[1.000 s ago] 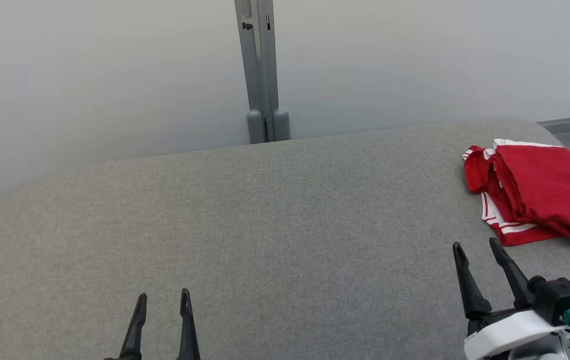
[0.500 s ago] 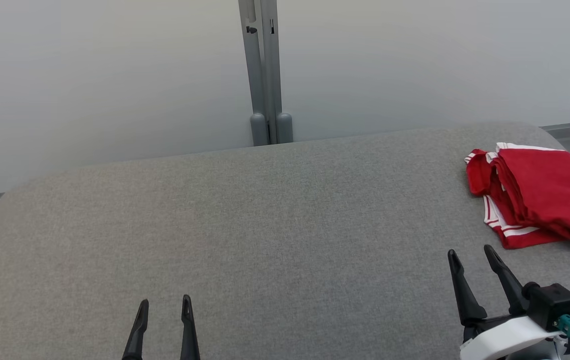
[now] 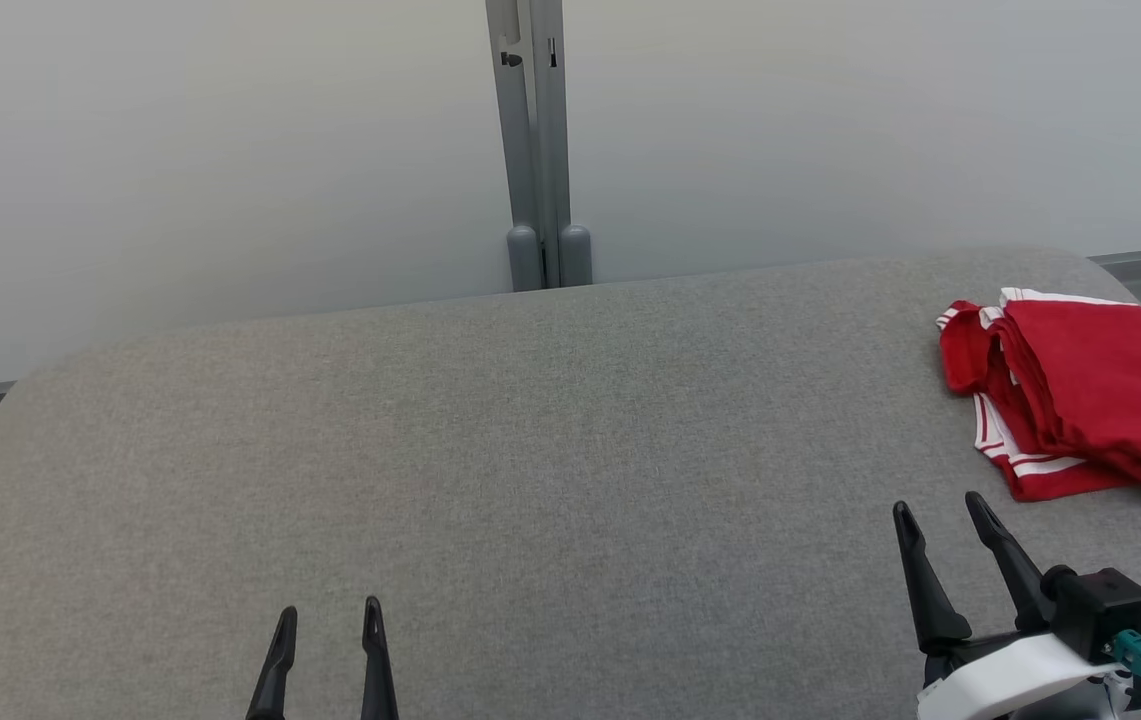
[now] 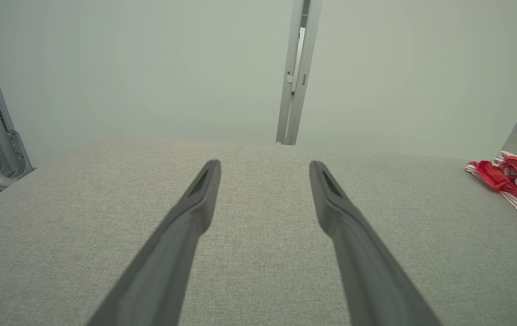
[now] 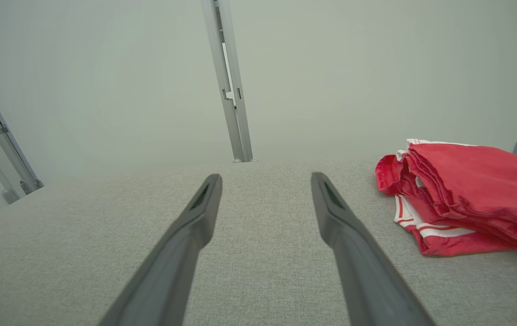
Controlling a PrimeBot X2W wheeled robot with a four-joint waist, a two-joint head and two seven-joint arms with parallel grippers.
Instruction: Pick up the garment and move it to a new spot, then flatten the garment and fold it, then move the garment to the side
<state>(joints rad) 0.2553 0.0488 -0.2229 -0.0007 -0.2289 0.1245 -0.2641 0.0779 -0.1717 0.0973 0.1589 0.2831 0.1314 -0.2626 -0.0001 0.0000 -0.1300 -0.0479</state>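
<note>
The left gripper (image 3: 329, 608) sits low at the near edge of the grey padded table (image 3: 530, 450). Its two dark fingers are spread apart and grasp nothing; its wrist view has only table fabric in the gap. The right gripper (image 3: 938, 503) is likewise released and empty. Its fingers point up the table, with the tips near the garment (image 3: 1080, 390) but apart from it.

Both grippers hang close to the robot's side and touch nothing. That stance suits a cloth already let go rather than one about to be seized. The garment lies well off to the robot's right, towards the far right of the table, away from the broad grey middle. This reads as the "to the side" spot the task names, so the work looks close to done.

The garment is red with white striped trim, gathered into a thick, layered bundle. Its stacked fold edges face the left, and a striped hem pokes out beneath at the near corner. The folds are soft and a little uneven rather than crisp. Behind it stands a pale wall with a grey post (image 3: 538, 150).
</note>
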